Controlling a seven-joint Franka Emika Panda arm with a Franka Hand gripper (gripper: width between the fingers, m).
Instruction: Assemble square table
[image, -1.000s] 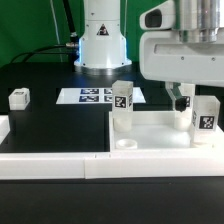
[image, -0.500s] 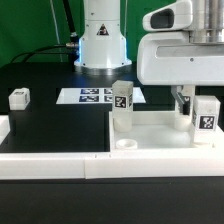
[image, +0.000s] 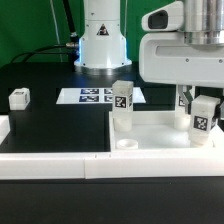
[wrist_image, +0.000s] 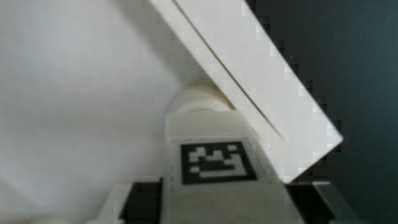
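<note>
The square table's white slab (image: 152, 127) lies at the exterior view's right, rim up, with an open round socket (image: 125, 144) at its near corner. Two tagged legs stand upright at its back corners. My gripper (image: 199, 108) is down on a third tagged leg (image: 206, 114) at the slab's right side, which leans slightly. In the wrist view that leg (wrist_image: 214, 148) fills the gap of the gripper (wrist_image: 217, 203), with both black pads (wrist_image: 148, 204) against its sides, above the slab (wrist_image: 80, 90) and its raised rim (wrist_image: 249, 70).
A loose tagged leg (image: 19, 97) lies on the black table at the exterior view's left. The marker board (image: 92, 96) lies in front of the robot base (image: 100, 45). Long white rails (image: 50, 160) run along the front, with a white block (image: 3, 128) at the left edge.
The fingers have closed in on the right-hand leg. That leg now leans a little instead of standing straight.
</note>
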